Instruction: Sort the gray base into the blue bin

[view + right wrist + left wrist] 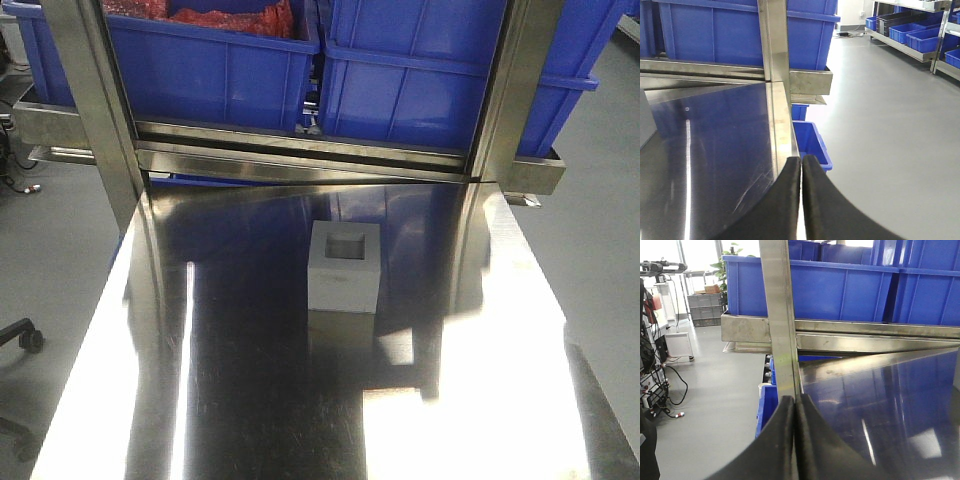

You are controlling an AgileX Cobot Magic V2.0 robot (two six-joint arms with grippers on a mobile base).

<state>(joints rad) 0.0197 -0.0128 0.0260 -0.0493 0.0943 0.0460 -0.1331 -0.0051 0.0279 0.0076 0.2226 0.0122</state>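
A gray base (345, 268), a matte cube-like block, is sitting on a shiny steel table (250, 420) with its square recess facing up. It is resting around the middle of the tabletop, somewhat toward the far edge, and nothing is touching it. Behind the table, a steel shelf (300, 150) is carrying two blue bins side by side. The left bin (220, 70) is holding something red, while the right bin (450, 90) is showing only its blue wall and rim from this angle. Two steel posts (90, 100) are rising in front of the bins, one at each side. In the left wrist view, the left claw (795, 402) is hovering at the table's left edge, its black fingers (780, 440) pressing together with nothing between them. In the right wrist view, the right claw (801, 161) is hovering at the table's right edge, likewise clenched and gripping nothing. Another blue bin (812, 142) is sitting on the gray floor below it.
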